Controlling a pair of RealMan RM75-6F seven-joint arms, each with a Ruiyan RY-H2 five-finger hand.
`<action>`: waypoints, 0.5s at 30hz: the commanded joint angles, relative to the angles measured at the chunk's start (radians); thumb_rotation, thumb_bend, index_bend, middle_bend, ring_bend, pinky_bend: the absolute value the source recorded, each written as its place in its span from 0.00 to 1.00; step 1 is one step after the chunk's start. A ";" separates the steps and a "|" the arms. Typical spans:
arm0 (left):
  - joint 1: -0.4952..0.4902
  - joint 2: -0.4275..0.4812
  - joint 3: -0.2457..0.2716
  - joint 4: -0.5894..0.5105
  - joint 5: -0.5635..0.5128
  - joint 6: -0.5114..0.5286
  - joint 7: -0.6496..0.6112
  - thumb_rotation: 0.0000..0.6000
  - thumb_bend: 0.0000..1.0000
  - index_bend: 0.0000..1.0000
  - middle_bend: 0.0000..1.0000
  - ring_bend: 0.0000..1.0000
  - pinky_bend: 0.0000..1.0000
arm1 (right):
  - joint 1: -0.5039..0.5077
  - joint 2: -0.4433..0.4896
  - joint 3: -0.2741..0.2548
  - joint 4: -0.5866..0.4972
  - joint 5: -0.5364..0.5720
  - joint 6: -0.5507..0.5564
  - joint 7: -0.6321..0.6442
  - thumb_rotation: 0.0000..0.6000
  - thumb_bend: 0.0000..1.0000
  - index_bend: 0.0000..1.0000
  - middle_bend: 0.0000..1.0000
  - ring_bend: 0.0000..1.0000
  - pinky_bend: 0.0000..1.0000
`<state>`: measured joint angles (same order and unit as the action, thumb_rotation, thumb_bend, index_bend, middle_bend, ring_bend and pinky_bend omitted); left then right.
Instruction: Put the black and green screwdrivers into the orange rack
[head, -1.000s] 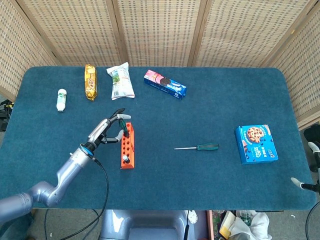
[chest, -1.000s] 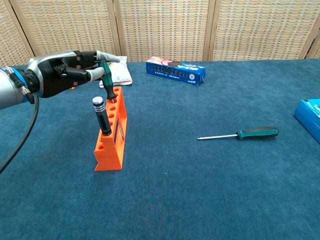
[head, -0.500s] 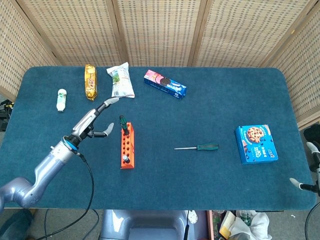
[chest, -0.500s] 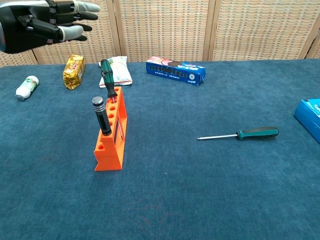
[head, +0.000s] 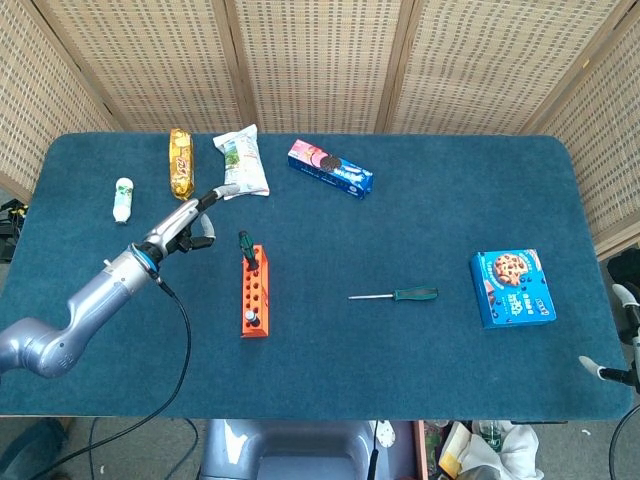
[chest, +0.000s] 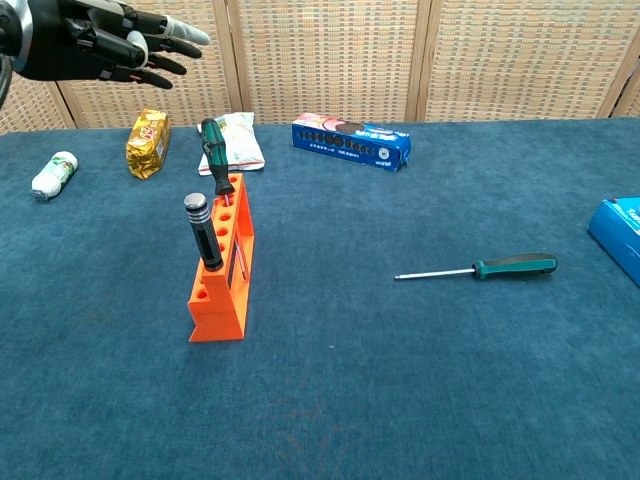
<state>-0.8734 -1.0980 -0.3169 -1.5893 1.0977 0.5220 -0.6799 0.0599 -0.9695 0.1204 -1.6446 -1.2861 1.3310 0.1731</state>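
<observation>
The orange rack (head: 254, 292) (chest: 225, 272) stands left of the table's middle. A green-and-black screwdriver (head: 245, 247) (chest: 213, 152) stands upright in its far end. A black screwdriver (head: 252, 318) (chest: 203, 232) stands in its near end. A third screwdriver with a green handle (head: 396, 295) (chest: 500, 267) lies flat on the cloth to the right of the rack. My left hand (head: 186, 226) (chest: 102, 40) hovers above and to the left of the rack, fingers spread and holding nothing. Only a pale sliver of my right hand (head: 598, 367) shows at the table's right edge.
A blue cookie box (head: 512, 288) (chest: 620, 232) lies at the right. Along the back lie a blue biscuit pack (head: 330, 168) (chest: 352, 140), a white snack bag (head: 241, 162), a golden packet (head: 180, 163) (chest: 146, 143) and a small white bottle (head: 123, 199) (chest: 52, 173).
My left hand has let go of the green-and-black screwdriver, which stays standing in the rack. The hand has risen and drawn away to the left and back.
</observation>
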 joint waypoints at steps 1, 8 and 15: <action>-0.054 -0.003 0.019 0.033 -0.074 -0.051 0.083 1.00 1.00 0.13 0.00 0.00 0.00 | 0.002 -0.002 0.000 0.000 0.001 -0.002 -0.004 1.00 0.00 0.00 0.00 0.00 0.00; -0.124 -0.034 0.053 0.055 -0.184 -0.083 0.189 1.00 1.00 0.35 0.10 0.06 0.16 | 0.003 -0.003 0.001 0.000 0.008 -0.003 -0.011 1.00 0.00 0.00 0.00 0.00 0.00; -0.123 -0.057 0.043 0.036 -0.239 -0.087 0.189 1.00 1.00 0.33 0.10 0.07 0.17 | 0.002 -0.001 0.003 0.005 0.010 -0.004 0.000 1.00 0.00 0.00 0.00 0.00 0.00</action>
<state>-0.9991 -1.1525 -0.2689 -1.5489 0.8620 0.4415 -0.4847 0.0615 -0.9705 0.1234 -1.6401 -1.2758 1.3271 0.1728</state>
